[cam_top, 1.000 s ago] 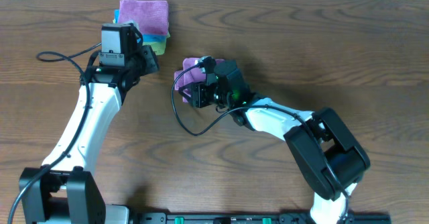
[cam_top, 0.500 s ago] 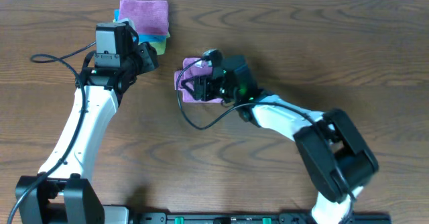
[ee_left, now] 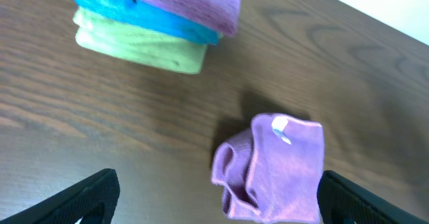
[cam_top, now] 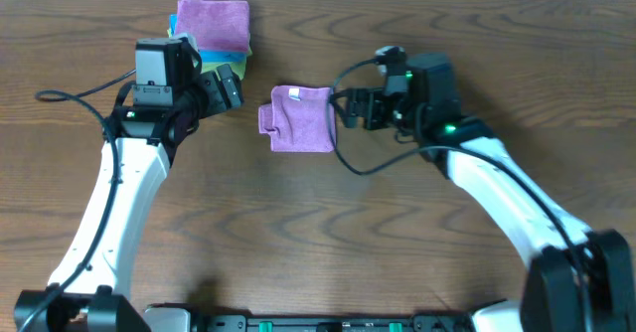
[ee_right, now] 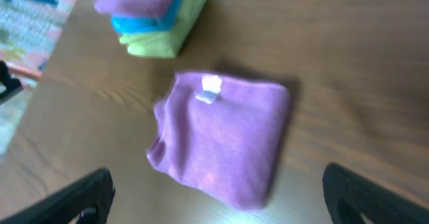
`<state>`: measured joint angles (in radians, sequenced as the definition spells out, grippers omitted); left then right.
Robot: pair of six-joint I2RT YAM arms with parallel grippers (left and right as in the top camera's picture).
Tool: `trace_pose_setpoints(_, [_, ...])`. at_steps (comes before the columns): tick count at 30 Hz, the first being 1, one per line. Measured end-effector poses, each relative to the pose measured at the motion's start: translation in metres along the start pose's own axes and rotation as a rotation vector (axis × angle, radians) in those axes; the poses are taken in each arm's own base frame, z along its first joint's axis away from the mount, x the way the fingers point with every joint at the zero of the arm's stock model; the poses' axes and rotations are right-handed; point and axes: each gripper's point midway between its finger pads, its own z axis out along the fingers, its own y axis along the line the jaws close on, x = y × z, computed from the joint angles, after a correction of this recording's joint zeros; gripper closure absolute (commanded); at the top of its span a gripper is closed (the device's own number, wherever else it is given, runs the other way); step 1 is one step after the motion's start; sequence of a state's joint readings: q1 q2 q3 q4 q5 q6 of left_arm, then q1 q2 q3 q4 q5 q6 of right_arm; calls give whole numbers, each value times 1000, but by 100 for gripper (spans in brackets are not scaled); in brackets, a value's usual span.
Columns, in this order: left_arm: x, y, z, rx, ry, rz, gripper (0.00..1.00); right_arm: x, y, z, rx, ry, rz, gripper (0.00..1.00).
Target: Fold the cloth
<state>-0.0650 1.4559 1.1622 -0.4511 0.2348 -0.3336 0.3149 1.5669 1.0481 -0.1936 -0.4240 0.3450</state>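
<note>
From overhead, the small folded purple cloth with a white tag [cam_top: 301, 120] is seen flat on the brown wooden surface [cam_top: 417, 223], between the left hand [cam_top: 227, 85] and the right hand [cam_top: 348, 108] and held by neither. In the left wrist view the fingers [ee_left: 90, 196] are spread apart and empty, and one cloth edge is bunched, so the fold could be sprung open by a nudge. In the right wrist view the fingers [ee_right: 77, 197] are likewise parted and empty; the fold could be undone if only the top layer were pinched.
</note>
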Motion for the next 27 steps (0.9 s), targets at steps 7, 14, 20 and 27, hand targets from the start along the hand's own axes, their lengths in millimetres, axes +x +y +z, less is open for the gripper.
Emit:
trace_pose_setpoints(7, [18, -10, -6, 58, 82, -56, 5, 26, -15, -78, 133, 82, -90, 1])
trace_pose_setpoints(14, [35, -21, -4, 137, 150, -115, 5, 53, -35, -141, 214, -47, -113, 0])
trace_pose_setpoints(20, [66, -16, 5, 158, 240, -186, 5, 106, -46, -165, 246, -126, -62, 1])
trace_pose_setpoints(27, [86, -18, 16, 212, 275, -264, 5, 160, -49, -172, 237, -158, 19, 1])
